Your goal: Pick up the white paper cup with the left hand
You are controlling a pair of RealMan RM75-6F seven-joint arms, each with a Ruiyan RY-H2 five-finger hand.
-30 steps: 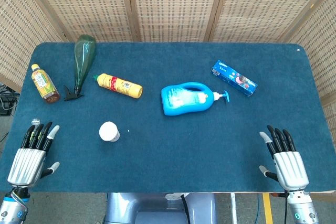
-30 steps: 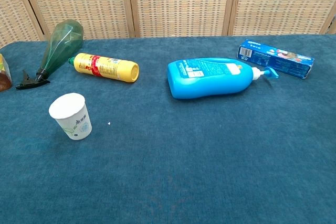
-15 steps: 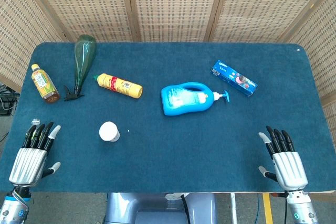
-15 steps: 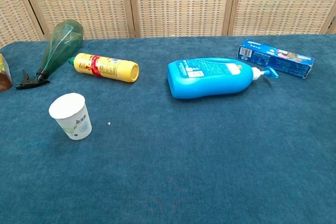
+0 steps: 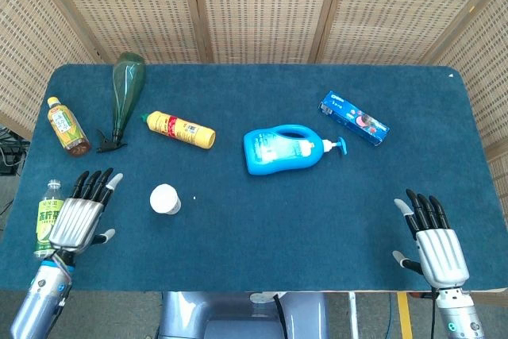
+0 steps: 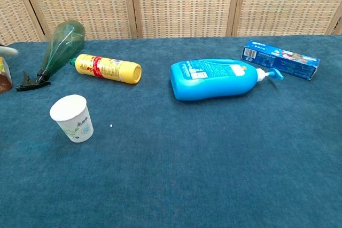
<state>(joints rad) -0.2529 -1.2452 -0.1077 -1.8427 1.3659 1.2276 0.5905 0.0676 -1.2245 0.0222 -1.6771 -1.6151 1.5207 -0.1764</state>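
Spray bottle (image 5: 123, 97): green, lying flat
Yellow bottle (image 5: 181, 129): on its side
Detergent bottle (image 5: 284, 149): blue, pump right
Toothpaste box (image 5: 354, 118): blue
Tea bottles: (image 5: 67, 127), (image 5: 48, 217)

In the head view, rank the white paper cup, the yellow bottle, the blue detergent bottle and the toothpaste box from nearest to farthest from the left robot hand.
Measured from the left robot hand:
1. White paper cup, standing just to its right.
2. Yellow bottle, lying farther back, beyond the cup.
3. Blue detergent bottle, lying on its side mid-table.
4. Toothpaste box, toward the right rear.
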